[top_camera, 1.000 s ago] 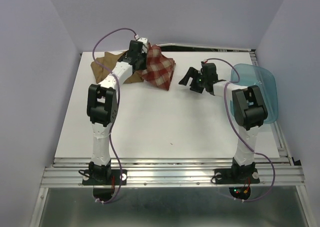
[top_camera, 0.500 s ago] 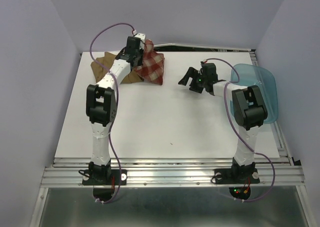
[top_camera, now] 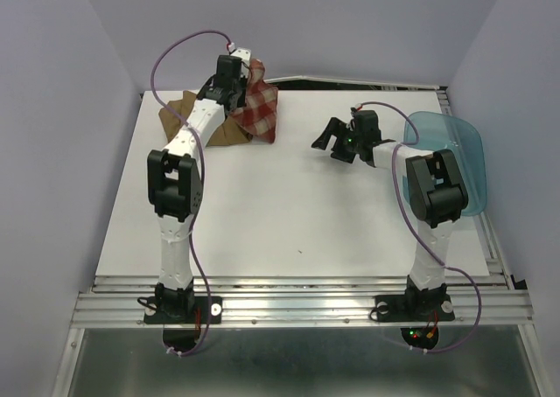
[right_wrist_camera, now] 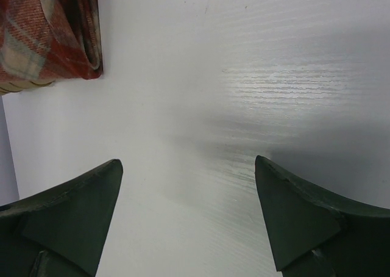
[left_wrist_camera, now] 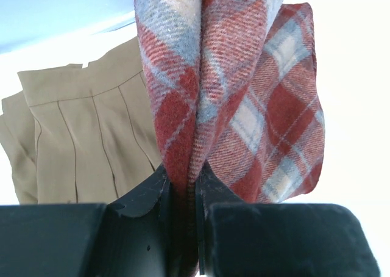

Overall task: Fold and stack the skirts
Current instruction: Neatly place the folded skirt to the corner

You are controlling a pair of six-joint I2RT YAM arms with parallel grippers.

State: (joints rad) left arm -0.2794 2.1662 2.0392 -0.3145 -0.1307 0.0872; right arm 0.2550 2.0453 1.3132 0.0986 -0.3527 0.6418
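Note:
The red-and-cream plaid skirt (top_camera: 259,108) hangs folded from my left gripper (top_camera: 242,73) at the table's back, left of centre. In the left wrist view the jaws are shut on a doubled fold of it (left_wrist_camera: 201,100). The tan-brown skirt (top_camera: 188,110) lies flat on the table beneath and to the left of it, with its pleats showing in the left wrist view (left_wrist_camera: 79,136). My right gripper (top_camera: 325,141) is open and empty, low over the bare table right of the skirts. The plaid skirt's lower edge shows in the right wrist view (right_wrist_camera: 49,33).
A translucent blue plastic tub (top_camera: 455,156) stands at the table's right edge beside the right arm. The white table (top_camera: 289,213) ends at an aluminium rail in front. Purple walls stand close on the left, back and right.
My left gripper has lifted the plaid skirt and carried it left and toward the back, over the tan-brown skirt. The right arm has not moved.

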